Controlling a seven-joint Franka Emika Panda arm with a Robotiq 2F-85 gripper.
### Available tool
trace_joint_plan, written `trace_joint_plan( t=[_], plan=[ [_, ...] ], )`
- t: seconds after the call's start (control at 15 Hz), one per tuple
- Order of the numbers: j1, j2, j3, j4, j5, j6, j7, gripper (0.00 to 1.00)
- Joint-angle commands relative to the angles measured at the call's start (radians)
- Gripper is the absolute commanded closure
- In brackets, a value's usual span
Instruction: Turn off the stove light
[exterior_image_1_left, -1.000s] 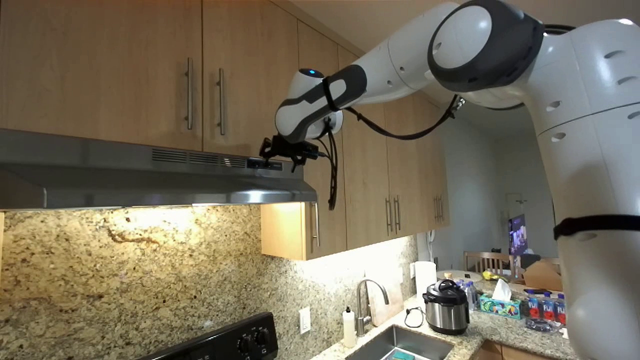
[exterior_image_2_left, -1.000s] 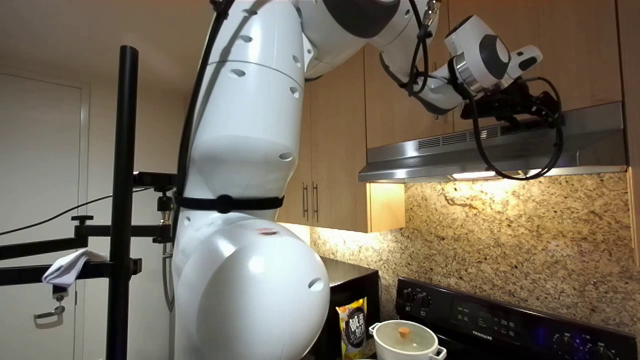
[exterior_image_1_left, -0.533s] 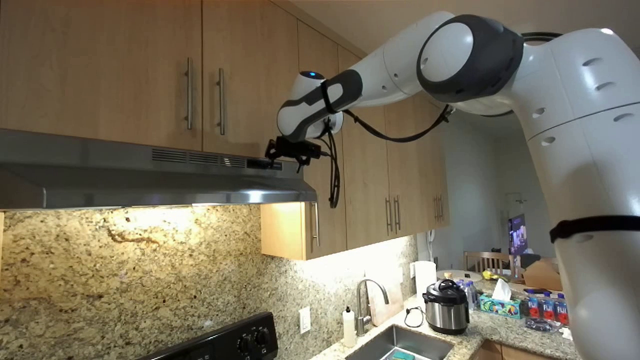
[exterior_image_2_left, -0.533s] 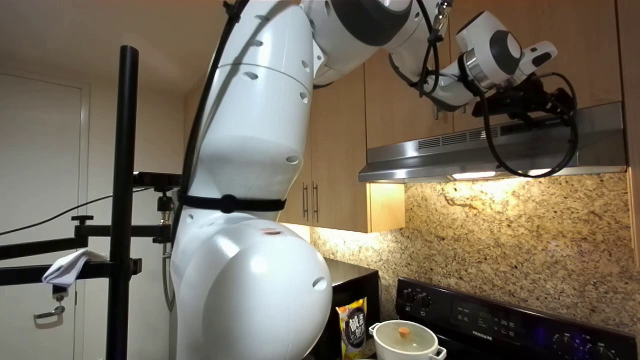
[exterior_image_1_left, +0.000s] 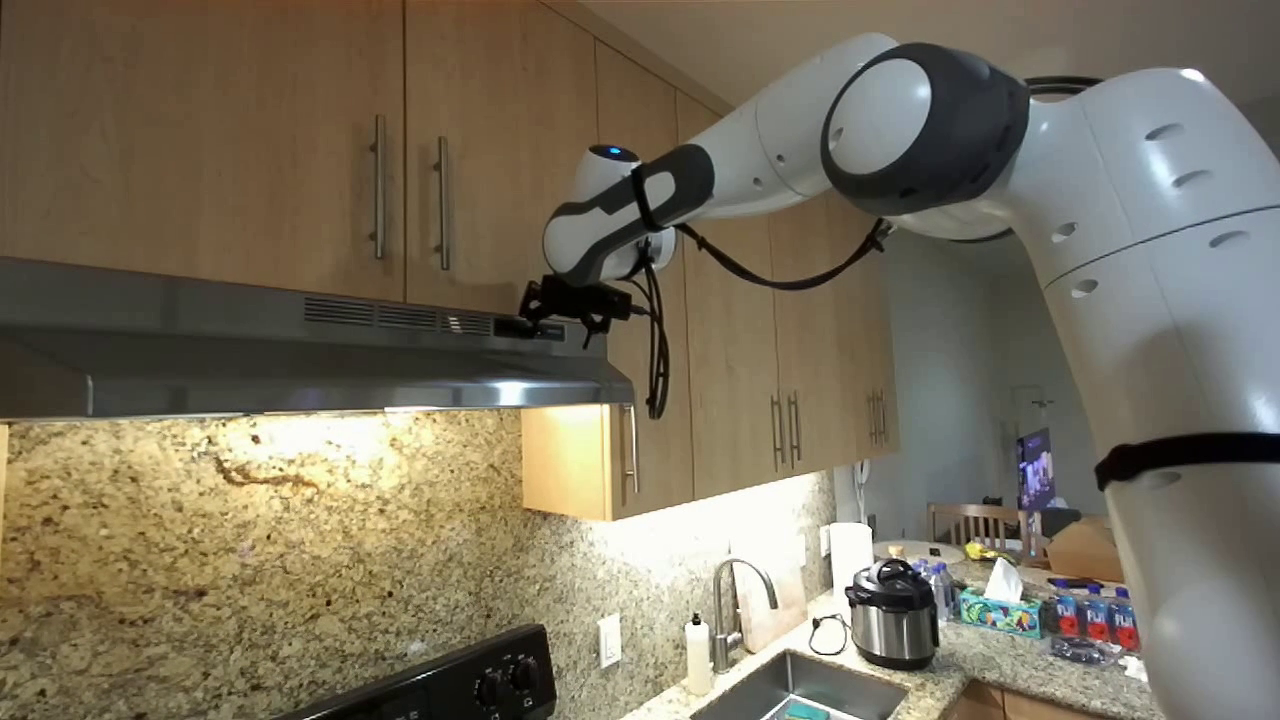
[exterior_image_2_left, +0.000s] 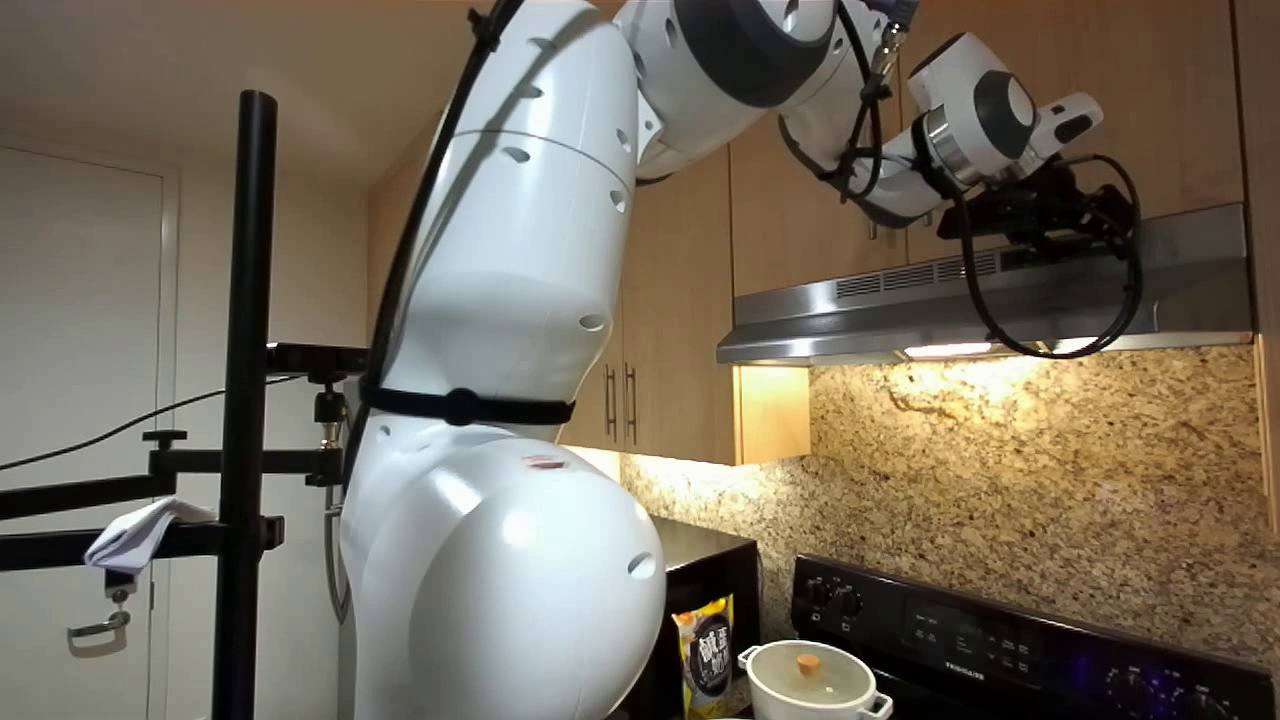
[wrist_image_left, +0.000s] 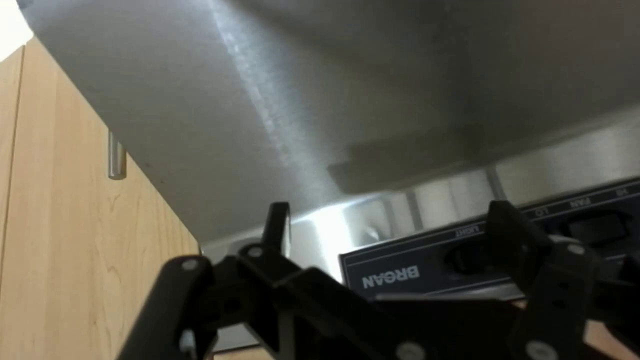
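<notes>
The steel range hood also shows in an exterior view. Its light is lit underneath. In the wrist view, the hood's black control panel reads BROAN upside down. The light switch sits under the word LIGHT, partly hidden by the right-hand finger. The fan switch is beyond that finger. My gripper is open and empty, its fingers spread in front of the panel. In both exterior views the gripper is at the panel; contact cannot be told.
Wooden cabinets with bar handles rise directly above the hood. A cable loop hangs from the wrist. Below are the black stove, a white lidded pot and a snack bag. A sink lies to the side.
The arm's elbow has come down. The gripper has shifted slightly sideways along the hood and then partly back. The hood light stays lit.
</notes>
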Motion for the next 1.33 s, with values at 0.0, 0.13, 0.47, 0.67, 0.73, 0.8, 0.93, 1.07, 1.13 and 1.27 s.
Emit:
trace_joint_plan(
  t=[0.0, 0.13, 0.47, 0.67, 0.73, 0.8, 0.93, 1.07, 1.13, 1.27],
  plan=[
    [-0.005, 0.012, 0.011, 0.033, 0.023, -0.032, -0.04, 0.0],
    [-0.007, 0.018, 0.012, 0.043, 0.024, -0.034, -0.039, 0.0],
    [-0.007, 0.038, 0.013, 0.077, 0.023, -0.048, -0.043, 0.0],
    [-0.006, 0.059, 0.013, 0.115, 0.017, -0.076, -0.035, 0.0],
    [-0.005, 0.069, 0.012, 0.132, 0.013, -0.087, -0.028, 0.0],
    [-0.005, 0.075, 0.011, 0.144, 0.01, -0.097, -0.023, 0.0],
    [-0.007, 0.089, 0.008, 0.171, 0.009, -0.122, -0.014, 0.0],
    [-0.009, 0.107, 0.003, 0.202, 0.008, -0.146, -0.001, 0.0],
    [-0.011, 0.117, 0.0, 0.217, 0.008, -0.157, 0.005, 0.0],
    [-0.01, 0.131, -0.002, 0.241, 0.006, -0.176, 0.018, 0.0]
  ],
)
